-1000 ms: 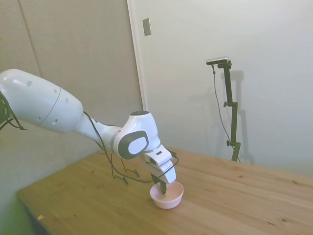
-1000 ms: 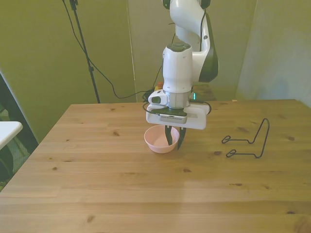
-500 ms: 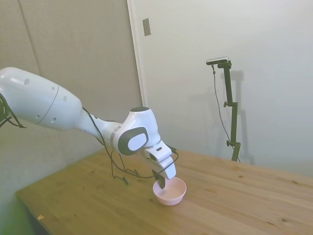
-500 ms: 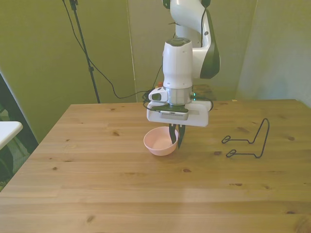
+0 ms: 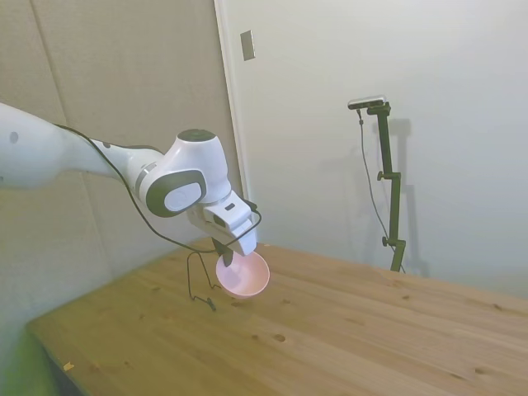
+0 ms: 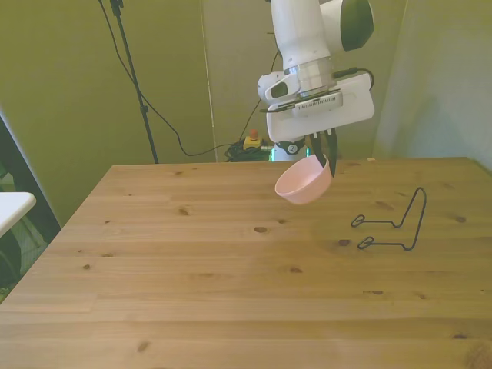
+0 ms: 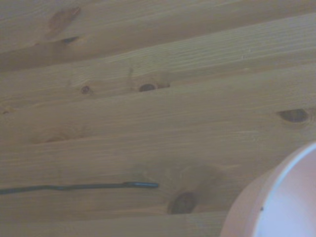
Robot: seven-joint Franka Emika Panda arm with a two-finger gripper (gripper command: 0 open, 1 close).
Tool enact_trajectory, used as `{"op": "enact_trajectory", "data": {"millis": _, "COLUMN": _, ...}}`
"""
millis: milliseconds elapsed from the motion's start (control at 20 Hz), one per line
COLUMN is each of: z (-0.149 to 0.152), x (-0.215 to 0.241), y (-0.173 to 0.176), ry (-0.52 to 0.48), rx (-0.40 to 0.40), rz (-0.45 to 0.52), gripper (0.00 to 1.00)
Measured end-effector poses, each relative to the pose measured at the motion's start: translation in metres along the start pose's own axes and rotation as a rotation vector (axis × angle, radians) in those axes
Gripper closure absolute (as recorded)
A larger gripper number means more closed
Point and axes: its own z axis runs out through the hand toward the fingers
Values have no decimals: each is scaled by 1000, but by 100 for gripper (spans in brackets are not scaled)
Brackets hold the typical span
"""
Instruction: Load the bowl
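Note:
The pale pink bowl [image 5: 243, 275] [image 6: 304, 181] hangs tilted in the air above the wooden table, lifted well off the surface. My gripper [image 5: 223, 251] [image 6: 327, 157] is shut on its rim, holding it from one side. In the front view the bowl is right of the table's middle, up and to the left of the thin dark wire rack [image 6: 393, 224]. The side view shows the rack [image 5: 200, 285] just behind and below the bowl. A curved edge of the bowl [image 7: 276, 202] fills one corner of the wrist view, with a rack wire [image 7: 79, 186] lying on the planks.
The wooden table [image 6: 192, 292] stretches wide around the rack. A dark stand with cables [image 6: 134, 84] rises behind the table at the front view's left. A white surface edge [image 6: 11, 206] pokes in at the far left.
The gripper closed on the bowl's rim, then lifted it off the table and carried it toward the front view's right, closer to the wire rack. The bowl now hangs tilted.

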Motion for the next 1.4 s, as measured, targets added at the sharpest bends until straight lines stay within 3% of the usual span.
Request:
{"op": "enact_trajectory", "data": {"millis": 550, "z": 27, "x": -56, "y": -50, "ry": -121, "rx": 262, "rz": -113, "gripper": 100}}
{"op": "enact_trajectory", "data": {"millis": 1150, "z": 62, "x": -56, "y": -31, "ry": -259, "rx": 458, "rz": -185, "gripper": 100}}
{"op": "enact_trajectory", "data": {"millis": 1400, "z": 83, "x": -47, "y": -19, "ry": -316, "rx": 489, "rz": -188, "gripper": 100}}
